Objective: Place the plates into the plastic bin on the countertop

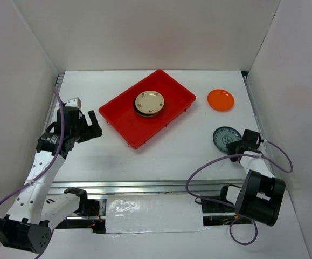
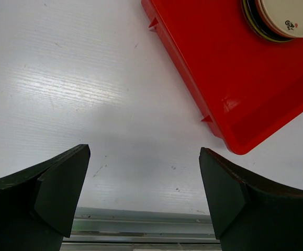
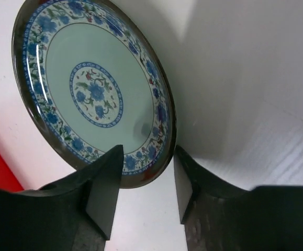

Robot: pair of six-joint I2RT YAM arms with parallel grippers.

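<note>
The blue-white plate (image 3: 96, 94) lay nearest the arms, flat on the right side of the white tabletop (image 1: 145, 156) and well apart from the red bin (image 1: 118, 116). The right claw (image 3: 148, 157) stood astride its near rim, one finger over the patterned border and the other outside the edge. That is probably the only purchase a shallow plate lying flat offers. The jaws were partway drawn in, but whether they already pinched the rim I could not tell.

Across on the left, the left claw (image 2: 143, 151) hung fully open over bare tabletop just short of the bin's near corner, holding nothing. It seemed parked clear of the bin so the other arm could work.

Farther back, the bin sat askew at mid-tabletop with a stack (image 1: 149, 102) inside it. A beige plate (image 2: 292, 15) lay on top and a darker plate (image 2: 253, 23) showed beneath. Stacking them likely saved floor space.

Farthest off, an orange plate (image 1: 221, 100) rested on the tabletop to the right of the bin.

By count there were two plates outside the bin, at least two stacked inside — any more were hidden — one bin and two claws.
</note>
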